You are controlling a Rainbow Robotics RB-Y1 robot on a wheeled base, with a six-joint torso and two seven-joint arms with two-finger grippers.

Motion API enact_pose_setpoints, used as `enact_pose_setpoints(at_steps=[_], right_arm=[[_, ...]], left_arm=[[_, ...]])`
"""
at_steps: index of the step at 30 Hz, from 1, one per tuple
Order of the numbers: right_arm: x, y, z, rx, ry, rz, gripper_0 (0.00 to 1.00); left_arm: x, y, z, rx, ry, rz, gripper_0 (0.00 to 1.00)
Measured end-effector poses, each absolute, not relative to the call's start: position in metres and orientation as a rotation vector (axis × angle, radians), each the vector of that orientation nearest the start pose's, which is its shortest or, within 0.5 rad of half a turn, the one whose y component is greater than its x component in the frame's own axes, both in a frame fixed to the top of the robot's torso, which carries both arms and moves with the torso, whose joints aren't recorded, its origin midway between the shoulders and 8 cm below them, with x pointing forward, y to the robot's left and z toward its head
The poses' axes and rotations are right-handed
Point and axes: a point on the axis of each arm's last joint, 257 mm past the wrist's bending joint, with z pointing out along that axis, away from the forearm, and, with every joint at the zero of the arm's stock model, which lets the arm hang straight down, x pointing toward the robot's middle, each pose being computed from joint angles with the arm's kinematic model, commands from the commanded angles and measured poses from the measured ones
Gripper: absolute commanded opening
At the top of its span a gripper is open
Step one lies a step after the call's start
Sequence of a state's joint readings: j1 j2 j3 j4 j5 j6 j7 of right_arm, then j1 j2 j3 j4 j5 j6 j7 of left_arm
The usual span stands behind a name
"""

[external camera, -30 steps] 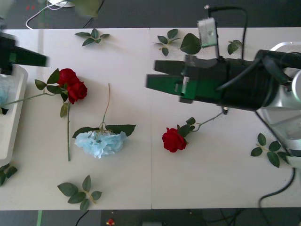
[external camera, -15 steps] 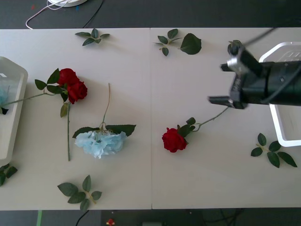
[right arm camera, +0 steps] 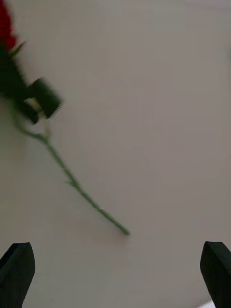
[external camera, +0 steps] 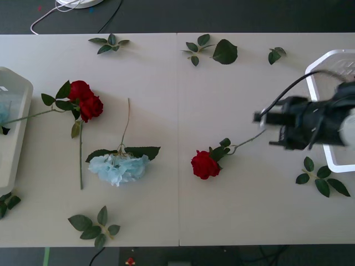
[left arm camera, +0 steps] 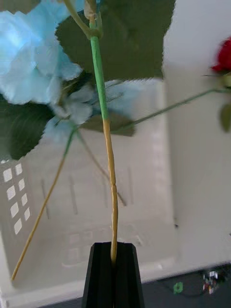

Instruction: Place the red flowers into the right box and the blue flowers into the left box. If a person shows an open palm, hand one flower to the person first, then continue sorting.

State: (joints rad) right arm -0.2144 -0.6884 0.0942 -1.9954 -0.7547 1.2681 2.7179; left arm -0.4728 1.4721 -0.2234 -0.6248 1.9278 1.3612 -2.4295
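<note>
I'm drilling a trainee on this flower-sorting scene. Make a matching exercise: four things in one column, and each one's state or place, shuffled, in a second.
Column one:
1. left claw
2. right claw
3. blue flower on the table
4. lone red rose

Column two:
A. open, by a green stem's tip
B. lies right of the table seam
C. shut on a blue flower's stem
D. lies left of the table seam

Pairs: 1-C, 2-A, 3-D, 4-B

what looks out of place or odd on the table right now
Loose leaf sprigs lie scattered over the table, detached from any flower. One red rose's stem overhangs the left box, head still outside. Otherwise nothing spilled or damaged.
</note>
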Motion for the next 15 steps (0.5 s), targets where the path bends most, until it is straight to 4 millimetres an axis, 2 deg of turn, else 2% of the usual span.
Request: enact_pose_setpoints(at_steps=[3, 8, 12, 15], right_arm=[[0.467, -0.230, -0.241, -1.833, 1.675, -0.440, 1.00], [0.457, -0.218, -0.270, -2.018, 1.580, -0.626, 1.00], [0.442, -0.196, -0.296, -2.146, 1.516, -0.630, 1.00], [0.445, -0.189, -0.309, -2.198, 1.506, -0.646, 1.00]], left_arm=[[0.399, 0.641, -0.142, 0.044, 2.493, -0.228, 0.00], [0.406, 0.648, -0.183, 0.138, 2.444, -0.139, 0.00], [0.411, 0.665, -0.223, 0.050, 2.404, -0.045, 0.00], [0.413, 0.672, -0.250, -0.009, 2.376, 0.016, 0.00]])
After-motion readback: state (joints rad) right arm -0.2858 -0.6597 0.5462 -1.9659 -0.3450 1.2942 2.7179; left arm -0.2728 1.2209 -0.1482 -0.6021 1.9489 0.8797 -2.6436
